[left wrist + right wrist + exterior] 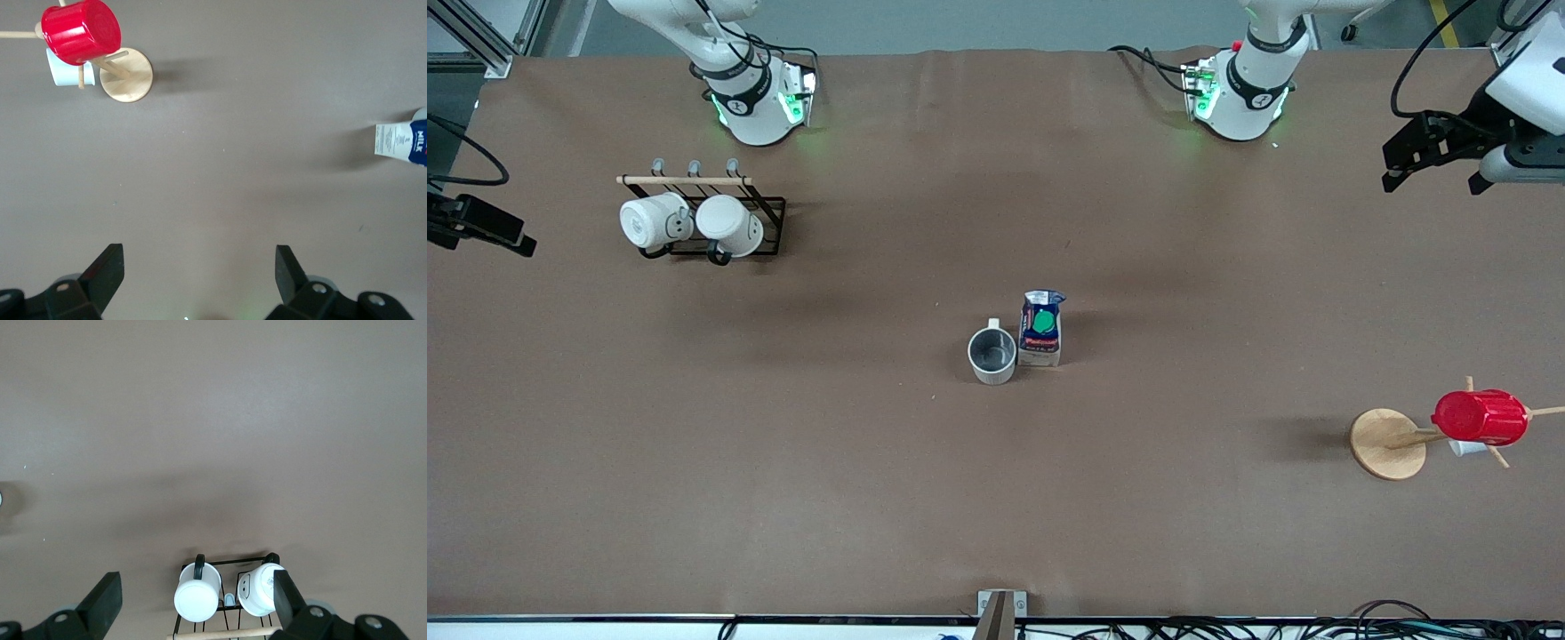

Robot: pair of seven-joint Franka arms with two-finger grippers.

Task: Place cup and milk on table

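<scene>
The cup (992, 354), off-white with a dark grey inside, stands upright on the brown table (871, 462) near its middle. The milk (1041, 329) stands upright right beside it, toward the left arm's end; part of it shows in the left wrist view (403, 141). My left gripper (1432, 180) is open and empty, raised over the left arm's end of the table; its fingers are wide apart in the left wrist view (199, 268). My right gripper (516, 240) is open and empty over the right arm's end, above bare cloth near the mug rack (195, 597).
A black wire rack (769, 222) with two white mugs (649, 220) stands toward the right arm's end (197, 600). A wooden peg stand (1387, 443) holding a red cup (1480, 417) stands toward the left arm's end (81, 30).
</scene>
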